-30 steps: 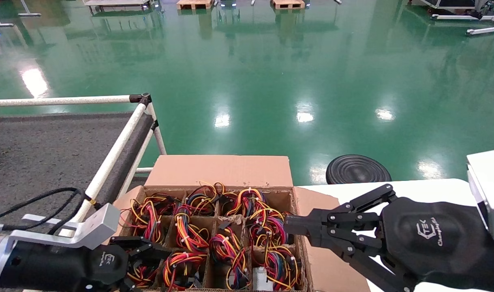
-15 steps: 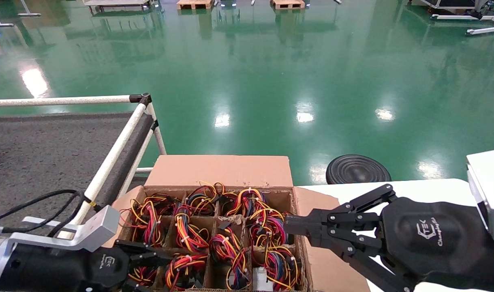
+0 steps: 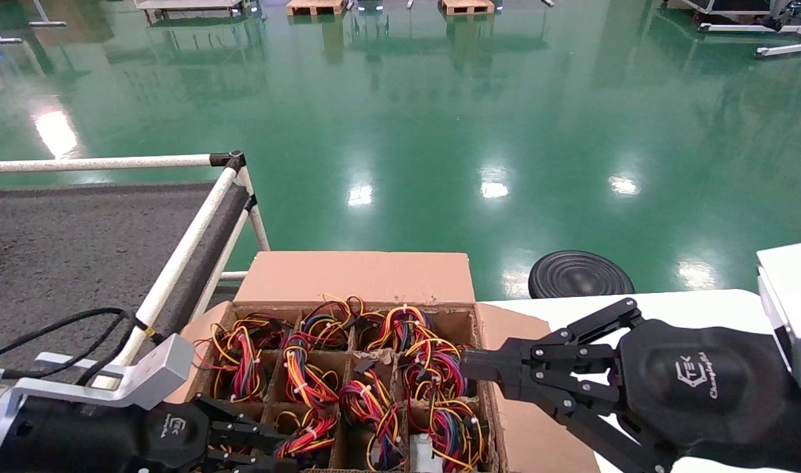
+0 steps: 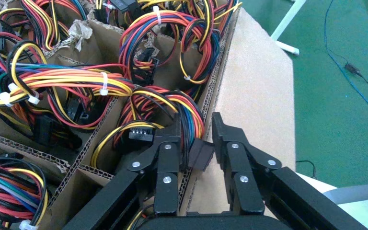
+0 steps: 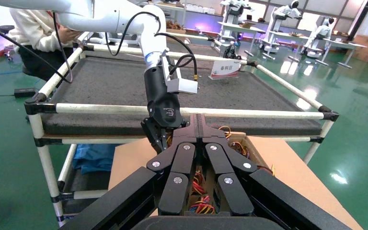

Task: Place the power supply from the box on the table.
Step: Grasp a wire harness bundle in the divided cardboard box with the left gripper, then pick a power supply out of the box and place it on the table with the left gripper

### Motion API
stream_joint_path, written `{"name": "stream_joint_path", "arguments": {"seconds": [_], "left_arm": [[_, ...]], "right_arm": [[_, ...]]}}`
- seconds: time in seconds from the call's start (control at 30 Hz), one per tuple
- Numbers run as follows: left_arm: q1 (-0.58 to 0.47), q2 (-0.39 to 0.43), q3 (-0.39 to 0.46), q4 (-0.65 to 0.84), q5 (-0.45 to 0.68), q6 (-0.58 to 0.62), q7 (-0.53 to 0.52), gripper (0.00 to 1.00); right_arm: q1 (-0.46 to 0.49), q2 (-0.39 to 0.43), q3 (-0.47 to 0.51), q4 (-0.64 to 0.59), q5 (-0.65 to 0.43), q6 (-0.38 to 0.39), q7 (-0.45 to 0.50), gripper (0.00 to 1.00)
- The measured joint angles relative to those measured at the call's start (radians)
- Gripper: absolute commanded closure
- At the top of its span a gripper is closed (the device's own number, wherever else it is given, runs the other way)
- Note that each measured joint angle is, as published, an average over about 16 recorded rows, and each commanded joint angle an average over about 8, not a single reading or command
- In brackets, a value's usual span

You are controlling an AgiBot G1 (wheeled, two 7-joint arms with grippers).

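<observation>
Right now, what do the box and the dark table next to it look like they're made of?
The box looks like brown corrugated cardboard, matte: fluted edges show along its divider grid. The table has a dark grey, rough, speckled top, perhaps rubber or felt matting; I can't tell which. Its rails look like smooth white tube, possibly coated metal, with black joints.

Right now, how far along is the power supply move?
Done: nothing sits on the table yet. In hand: the left gripper is open, reaching into a near-left cell of the box around a wire bundle. Left: grasp, lift, place. Right gripper is shut at the box's right side.
</observation>
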Motion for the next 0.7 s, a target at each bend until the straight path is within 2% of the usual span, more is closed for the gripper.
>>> {"name": "stream_joint_path", "arguments": {"seconds": [0.7], "left_arm": [[-0.029,-0.012,0.001,-0.003,-0.03,0.01,0.019,1.0]], "right_arm": [[0.0,0.0,0.0,0.0,0.0,0.0,0.0,1.0]]}}
